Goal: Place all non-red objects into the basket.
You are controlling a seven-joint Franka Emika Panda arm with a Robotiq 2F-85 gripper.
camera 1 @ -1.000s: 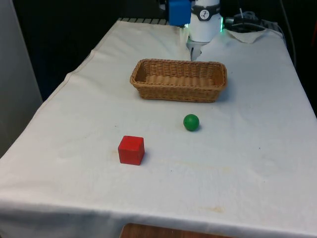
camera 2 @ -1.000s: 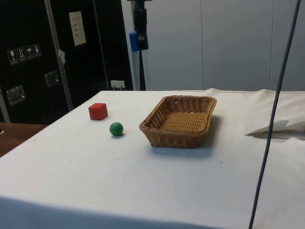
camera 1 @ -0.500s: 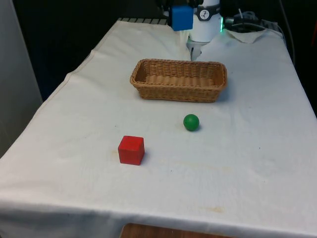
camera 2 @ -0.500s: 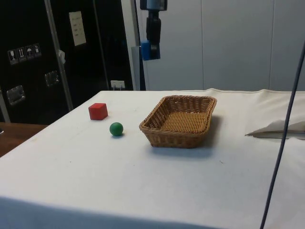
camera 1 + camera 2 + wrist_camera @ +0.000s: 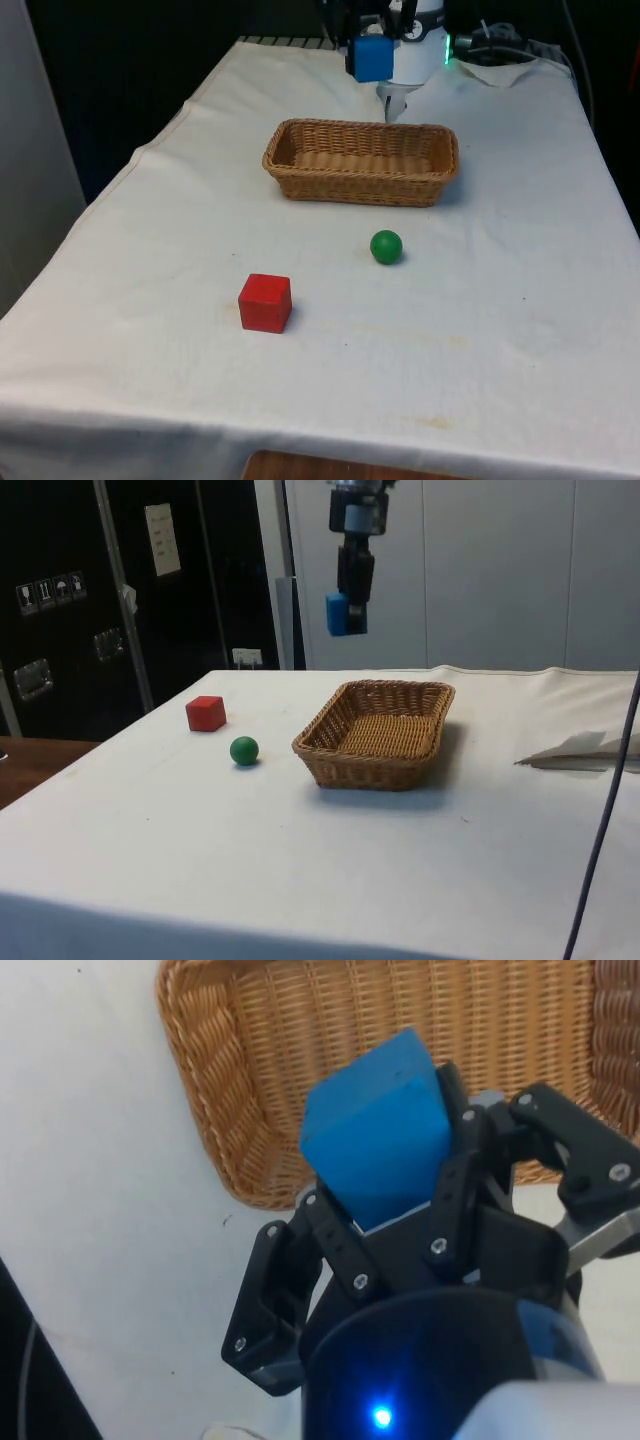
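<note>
White-cloth desk, cube in the air near the basket

Woven wicker basket sits mid-desk; fingers pinch the blue cube high near its rim. Let go too early and it'll probably land outside. Red cube stays; small green ball could roll.

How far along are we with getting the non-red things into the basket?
Nothing is in the basket yet; its inside looks bare. In hand: the tool holds a blue block in the air near the basket's far side, not yet released. Left: drop that block in, then fetch the green ball from the cloth. The red cube stays where it is.
</note>
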